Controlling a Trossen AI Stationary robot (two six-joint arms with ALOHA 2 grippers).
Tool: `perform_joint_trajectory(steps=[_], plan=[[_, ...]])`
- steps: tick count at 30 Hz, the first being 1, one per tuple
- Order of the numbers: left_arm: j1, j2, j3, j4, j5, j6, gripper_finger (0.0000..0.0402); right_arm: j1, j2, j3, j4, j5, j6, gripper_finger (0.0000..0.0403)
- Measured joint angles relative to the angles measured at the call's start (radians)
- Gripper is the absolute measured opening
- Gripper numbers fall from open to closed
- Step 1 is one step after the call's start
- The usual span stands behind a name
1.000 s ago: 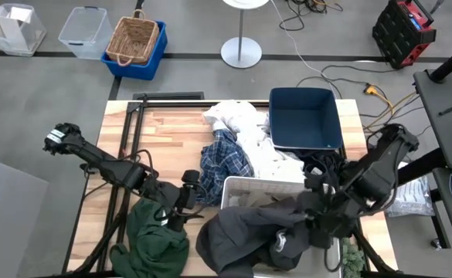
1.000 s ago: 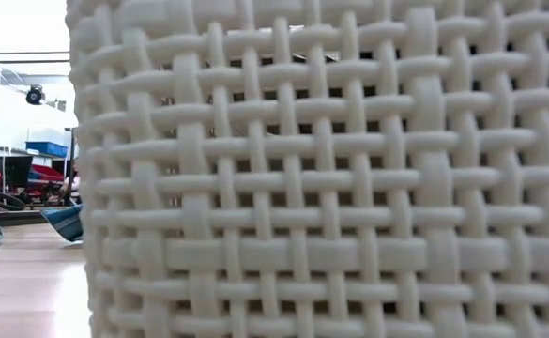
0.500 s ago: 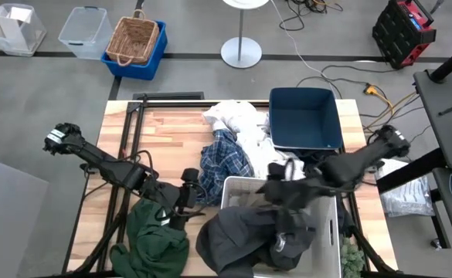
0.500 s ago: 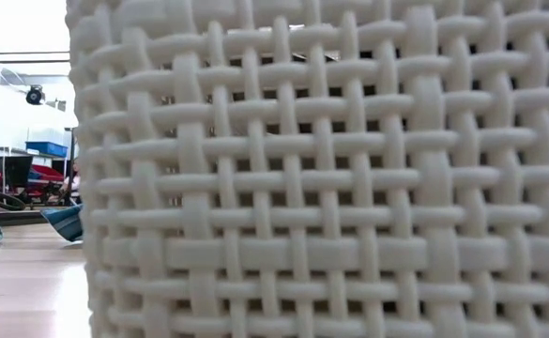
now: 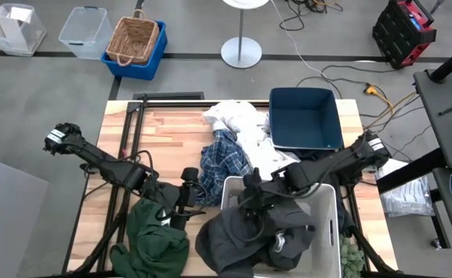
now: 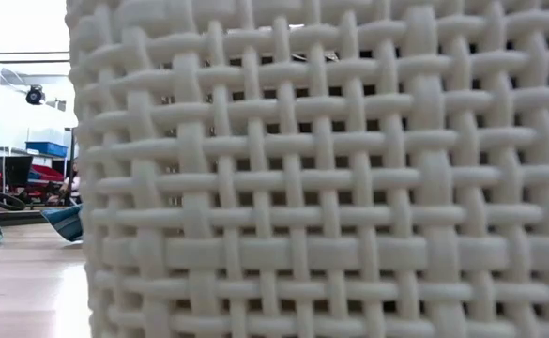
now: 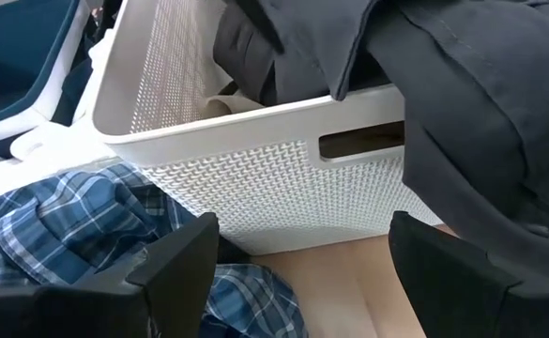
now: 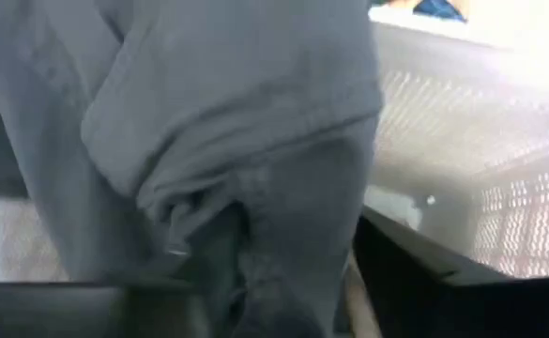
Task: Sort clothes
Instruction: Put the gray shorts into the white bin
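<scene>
The wooden tabletop (image 5: 164,127) carries the whole load of laundry and two bins. At its near edge stands the white woven bin (image 5: 324,232), its wall filling the low view (image 6: 330,188). A dark grey garment (image 5: 241,239) drapes over that bin's left rim and spills toward the near edge; in the left wrist view it hangs over the bin's side (image 7: 462,122). The navy blue bin (image 5: 304,117) sits at the far right corner. Between the two bins and to their left lies a white garment (image 5: 245,123), with a blue-and-white plaid garment (image 5: 222,158) just beside it, touching the white bin's left corner. A dark green garment (image 5: 154,239) is heaped at the near left of the tabletop.

The right tool (image 5: 250,202) reaches over the white bin's far-left part, right down at the dark grey garment; its wrist view shows grey cloth (image 8: 218,131) bunched between its fingers, still closing on the fabric. The left tool (image 5: 198,194) waits well above the tabletop between the green and plaid garments, fingers (image 7: 175,272) spread apart, holding nothing.
</scene>
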Motion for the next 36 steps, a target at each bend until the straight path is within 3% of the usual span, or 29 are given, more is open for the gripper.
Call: perform_joint_trajectory(steps=[4, 6, 10, 18, 21, 30, 36], plan=[[0.000, 0.000, 0.000, 0.000, 0.000, -0.001, 0.0288, 0.024, -0.010, 0.018, -0.067, 0.000, -0.008, 0.0049], [0.000, 0.000, 0.000, 0.001, 0.000, -0.005, 0.0288, 0.038, -0.033, 0.019, -0.074, 0.004, -0.006, 0.0024], [0.000, -0.001, 0.000, 0.004, -0.001, -0.008, 0.0288, 0.079, -0.106, 0.020, -0.155, 0.067, 0.065, 0.0013], [0.000, -0.007, 0.000, 0.001, -0.002, -0.008, 0.0288, 0.221, -0.249, 0.019, -0.454, 0.177, 0.461, 0.0011], [0.000, -0.008, 0.000, 0.001, -0.003, -0.008, 0.0288, 0.281, -0.262, -0.014, -0.488, 0.226, 0.556, 0.0010], [0.000, -0.020, 0.000, 0.000, -0.048, 0.004, 0.0288, 0.223, -0.140, -0.211, -0.168, 0.196, 0.399, 0.0009], [0.001, -0.041, 0.000, 0.006, -0.107, 0.000, 0.0288, 0.131, 0.009, -0.229, -0.120, 0.104, 0.272, 0.0009]])
